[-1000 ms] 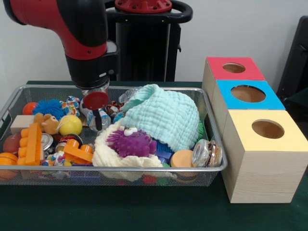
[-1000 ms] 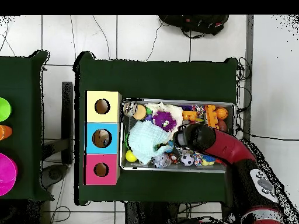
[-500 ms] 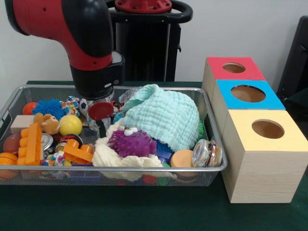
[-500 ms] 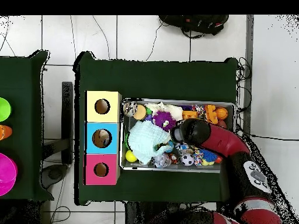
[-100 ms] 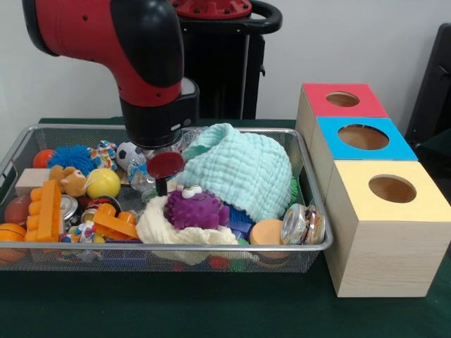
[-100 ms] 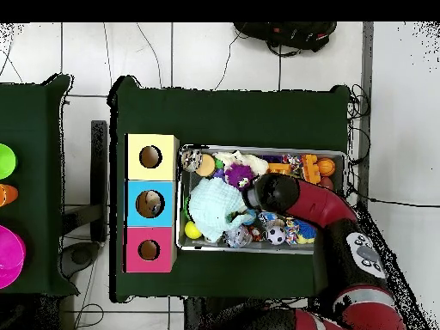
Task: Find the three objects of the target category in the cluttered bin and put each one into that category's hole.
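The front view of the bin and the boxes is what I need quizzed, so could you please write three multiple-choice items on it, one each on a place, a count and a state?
1. Where does the purple spiky toy lie?
A. on the cream fluffy cloth
B. inside the yellow-topped box
C. on the green table outside the wire bin

2. How many holed boxes stand beside the bin?
A. two
B. three
C. five

3. How is the mint green cloth lying?
A. folded flat under the toys
B. hanging over the bin's rim
C. heaped in a mound over other items

Answers:
1. A, since the cream cloth shows all round beneath the toy.
2. B, the red-topped box, blue-topped box and yellow-topped one stand in a row.
3. C, as it rises above everything else in the bin.
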`<state>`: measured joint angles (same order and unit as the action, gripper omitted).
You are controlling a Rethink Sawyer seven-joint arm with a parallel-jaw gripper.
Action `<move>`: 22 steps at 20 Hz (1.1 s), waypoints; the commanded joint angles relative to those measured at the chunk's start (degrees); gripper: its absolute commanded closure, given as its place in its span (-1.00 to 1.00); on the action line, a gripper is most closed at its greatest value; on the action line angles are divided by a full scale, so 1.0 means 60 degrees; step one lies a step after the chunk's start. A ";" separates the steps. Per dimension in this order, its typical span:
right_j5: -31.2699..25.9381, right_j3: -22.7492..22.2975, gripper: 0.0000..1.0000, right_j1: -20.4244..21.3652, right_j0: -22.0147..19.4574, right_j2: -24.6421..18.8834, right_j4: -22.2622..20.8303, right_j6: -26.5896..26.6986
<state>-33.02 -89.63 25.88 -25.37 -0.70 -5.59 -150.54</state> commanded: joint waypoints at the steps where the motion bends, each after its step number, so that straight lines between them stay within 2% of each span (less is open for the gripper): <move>1: -0.0719 0.0353 1.00 -0.0457 0.0028 -0.0794 -0.0042 0.0566; 10: -0.0988 0.0768 1.00 -0.0671 -0.0214 -0.0770 0.0081 0.0617; 13: -0.1205 0.0989 1.00 -0.0756 -0.0375 -0.0825 -0.0038 0.0964; 14: -0.1273 0.1060 -1.00 -0.0777 -0.0387 -0.0820 -0.0060 0.0970; 22: -0.1761 0.1519 -1.00 -0.0949 -0.0476 -0.0829 -0.0045 0.1056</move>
<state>-36.14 -84.66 23.09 -26.45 -0.71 -5.60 -150.54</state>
